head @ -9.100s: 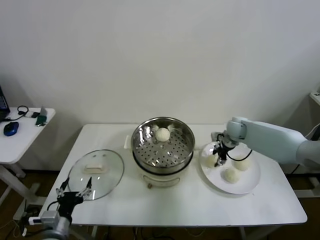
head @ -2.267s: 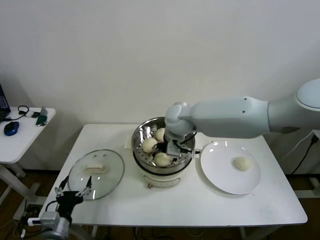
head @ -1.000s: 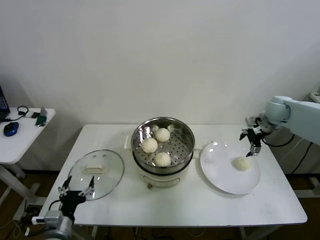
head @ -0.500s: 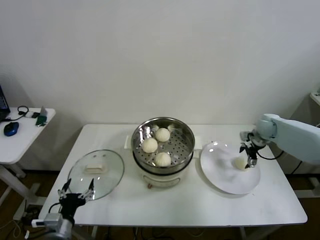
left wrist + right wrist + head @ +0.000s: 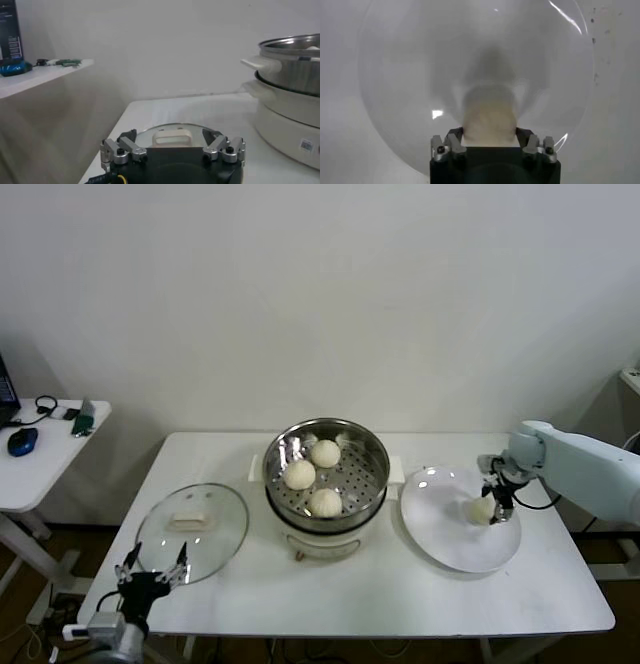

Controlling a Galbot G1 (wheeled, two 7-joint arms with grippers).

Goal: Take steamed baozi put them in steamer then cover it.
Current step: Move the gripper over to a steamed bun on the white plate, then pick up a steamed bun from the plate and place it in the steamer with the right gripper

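Note:
Three steamed baozi (image 5: pixel 324 452) lie inside the steamer (image 5: pixel 275 459), a shiny perforated basket on a white base at the table's middle. One more baozi (image 5: pixel 481 509) (image 5: pixel 489 115) sits on the white plate (image 5: pixel 450 546) (image 5: pixel 400 75) at the right. My right gripper (image 5: pixel 496 505) (image 5: pixel 489 142) reaches down onto it, its fingers closing on both sides of the bun. The cover (image 5: pixel 192 530) (image 5: pixel 171 136), a glass lid with a white handle, lies flat at the left. My left gripper (image 5: pixel 150 570) (image 5: pixel 172 150) waits open by the table's front edge, just short of the cover.
A white side table (image 5: pixel 40 446) with a mouse and small items stands to the left of the main table. The steamer (image 5: pixel 295 65) stands close beside the cover. The plate lies close to the table's right edge.
My right gripper came down from above the plate's far edge onto the last baozi and is closing round it. The left arm has barely shifted.

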